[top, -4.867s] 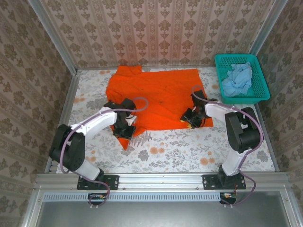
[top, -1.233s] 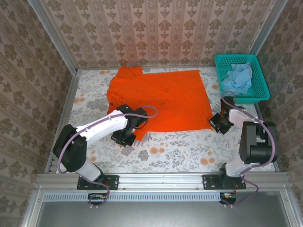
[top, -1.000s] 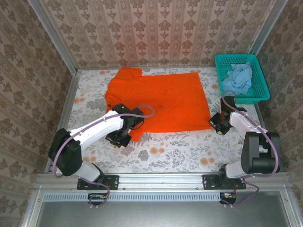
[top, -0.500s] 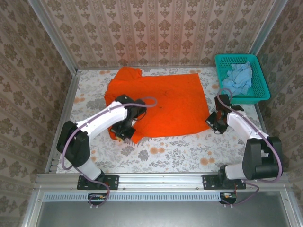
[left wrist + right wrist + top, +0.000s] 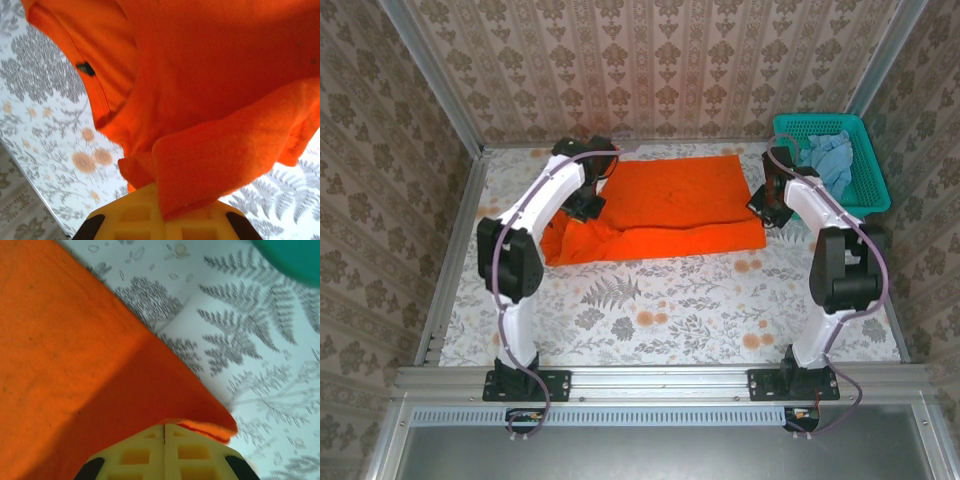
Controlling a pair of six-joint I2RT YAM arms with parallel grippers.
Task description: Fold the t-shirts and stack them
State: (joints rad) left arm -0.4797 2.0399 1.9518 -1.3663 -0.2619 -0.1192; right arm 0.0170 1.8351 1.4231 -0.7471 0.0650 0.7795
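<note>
Teal basket (image 5: 868, 165) — far right — on floral table (image 5: 670, 300)

Bright, even light falls from above on the counter (image 5: 670, 300) in the top view, with only soft shadow in the folds of the orange t-shirt (image 5: 670, 195) and no glare. From the left wrist the cloth glows saturated, its nearest fold soft, while the counter at lower right washes out white. The right wrist's picture is mostly sharp. A diagonal shadow darkens the cloth, and the teal basket (image 5: 295, 260) corner blurs.
</note>
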